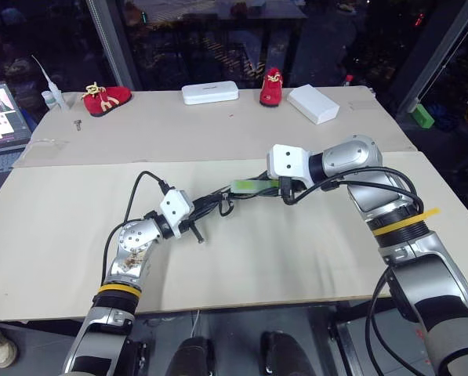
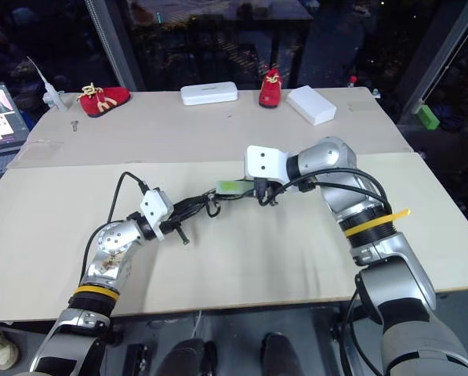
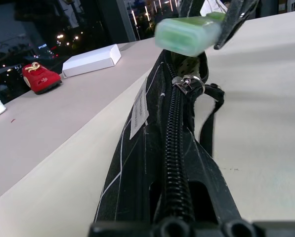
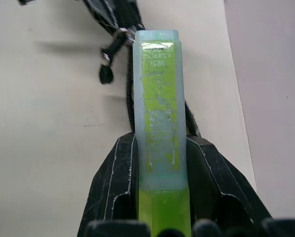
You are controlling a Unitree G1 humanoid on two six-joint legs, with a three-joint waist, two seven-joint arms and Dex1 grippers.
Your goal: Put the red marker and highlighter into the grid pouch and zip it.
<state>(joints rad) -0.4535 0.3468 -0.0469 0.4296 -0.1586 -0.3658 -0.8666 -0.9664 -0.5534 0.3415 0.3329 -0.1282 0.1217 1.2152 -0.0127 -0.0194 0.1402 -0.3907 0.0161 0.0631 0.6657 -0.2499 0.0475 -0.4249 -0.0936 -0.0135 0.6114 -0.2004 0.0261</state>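
Observation:
My left gripper (image 1: 193, 210) is shut on one end of the grid pouch (image 3: 132, 168), holding it edge-up above the table. The pouch is black with thin white lines and a white label (image 3: 139, 108). Its zipper pull (image 3: 188, 84) sits near the far end, with a dark loop (image 3: 206, 128) hanging down. My right gripper (image 4: 159, 143) is shut on the light-green highlighter (image 4: 159, 98). The pale cap end of the highlighter (image 1: 253, 186) points toward the pouch's far end, just above the zipper. The red marker is out of view.
At the back of the table (image 1: 77, 258) lie a red shoe (image 1: 106, 99), a white oblong case (image 1: 210, 92), a second red shoe (image 1: 271, 88) and a white box (image 1: 313, 103). A laptop (image 1: 2, 117) and a small bottle (image 1: 52, 98) sit far left.

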